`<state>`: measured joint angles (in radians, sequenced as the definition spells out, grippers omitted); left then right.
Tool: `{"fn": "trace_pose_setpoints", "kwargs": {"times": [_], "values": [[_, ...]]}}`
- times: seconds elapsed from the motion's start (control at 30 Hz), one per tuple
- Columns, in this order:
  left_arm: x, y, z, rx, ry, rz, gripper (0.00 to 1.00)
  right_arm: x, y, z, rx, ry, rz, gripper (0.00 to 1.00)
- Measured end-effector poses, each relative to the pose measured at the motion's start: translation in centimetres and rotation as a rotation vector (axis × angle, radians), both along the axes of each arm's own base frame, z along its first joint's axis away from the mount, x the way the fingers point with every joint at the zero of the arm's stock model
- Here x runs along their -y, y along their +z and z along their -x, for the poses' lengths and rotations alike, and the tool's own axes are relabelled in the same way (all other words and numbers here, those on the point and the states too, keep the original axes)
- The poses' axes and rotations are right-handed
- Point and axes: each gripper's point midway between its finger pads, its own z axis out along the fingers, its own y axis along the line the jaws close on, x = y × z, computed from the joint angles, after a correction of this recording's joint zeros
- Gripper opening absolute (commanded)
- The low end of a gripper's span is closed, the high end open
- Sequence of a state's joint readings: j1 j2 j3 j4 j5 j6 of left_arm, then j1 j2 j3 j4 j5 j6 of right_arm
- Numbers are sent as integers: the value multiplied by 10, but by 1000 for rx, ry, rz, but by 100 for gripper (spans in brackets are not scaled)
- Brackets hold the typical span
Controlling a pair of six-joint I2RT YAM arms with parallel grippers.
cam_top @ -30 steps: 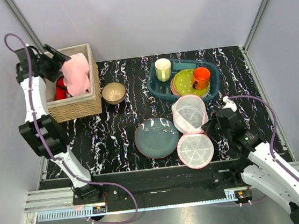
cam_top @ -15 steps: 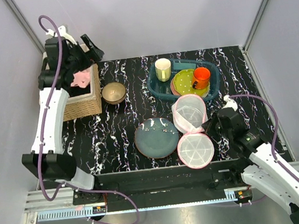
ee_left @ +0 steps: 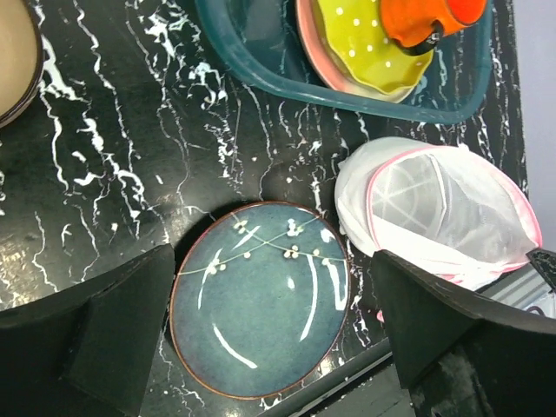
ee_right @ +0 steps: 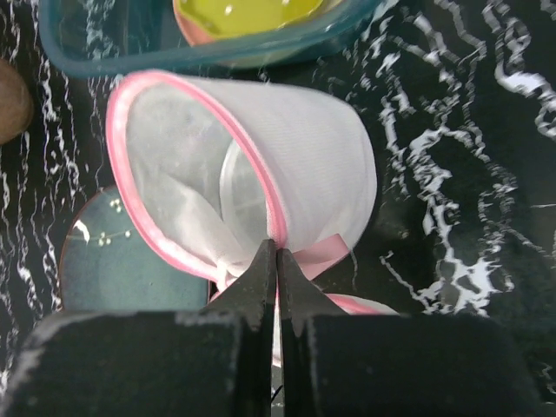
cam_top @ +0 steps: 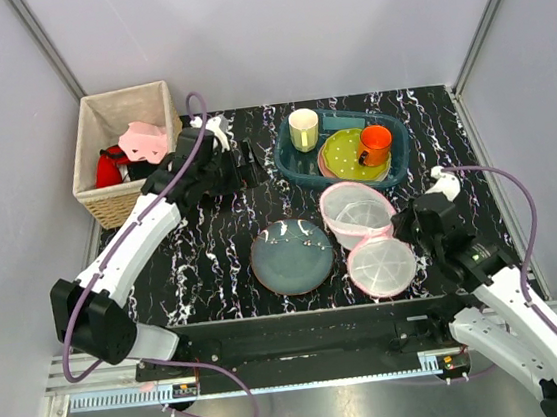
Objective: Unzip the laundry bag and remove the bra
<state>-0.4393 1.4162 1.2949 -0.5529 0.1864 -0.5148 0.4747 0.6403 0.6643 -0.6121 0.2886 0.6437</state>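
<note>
Two pincers: my right pincer (ee_right: 276,250) pinches the pink rim of the laundry bag (cam_top: 357,212), right of centre on the desk (cam_top: 212,246), while the spread left pincer (cam_top: 246,163) sits nearer the bra (cam_top: 140,142) in the upper-left basket (cam_top: 123,93).

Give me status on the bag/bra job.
Done: the laundry bag is unzipped, lying open and looks empty; the bra lies in the wicker basket. In hand: right gripper shut on the bag; left gripper open, empty. Left: apparently just letting go of the bag.

Blue-grey plate (cam_top: 290,256) mid-table; teal tub (cam_top: 299,166) holds cream cup (cam_top: 304,128), orange mug (cam_top: 374,143).
</note>
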Motion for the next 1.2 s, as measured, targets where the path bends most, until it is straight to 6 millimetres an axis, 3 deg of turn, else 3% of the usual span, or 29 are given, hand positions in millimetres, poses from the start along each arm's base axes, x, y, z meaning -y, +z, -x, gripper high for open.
{"fn": "trace_pose_setpoints", "kwargs": {"times": [0.1,0.27,0.4,0.5,0.57,0.8,1.03,1.2], "values": [[8,7,0,23,-17,23,99,15,14,-1,23,-59,48,0],[11,11,0,34,-26,39,99,51,59,-7,124,-230,116,0],[14,11,2,32,-37,41,99,77,79,-5,179,-349,175,0],[16,10,5,28,-45,40,99,87,80,-6,174,-396,218,68],[17,10,6,27,-48,39,99,89,71,-11,136,-408,248,99],[14,10,12,22,-61,22,99,76,17,-34,-81,-366,321,100],[6,28,21,73,-57,17,99,60,24,-41,-64,-313,256,100],[-1,23,24,76,-47,-10,99,48,24,-51,-73,-274,229,100]]}}
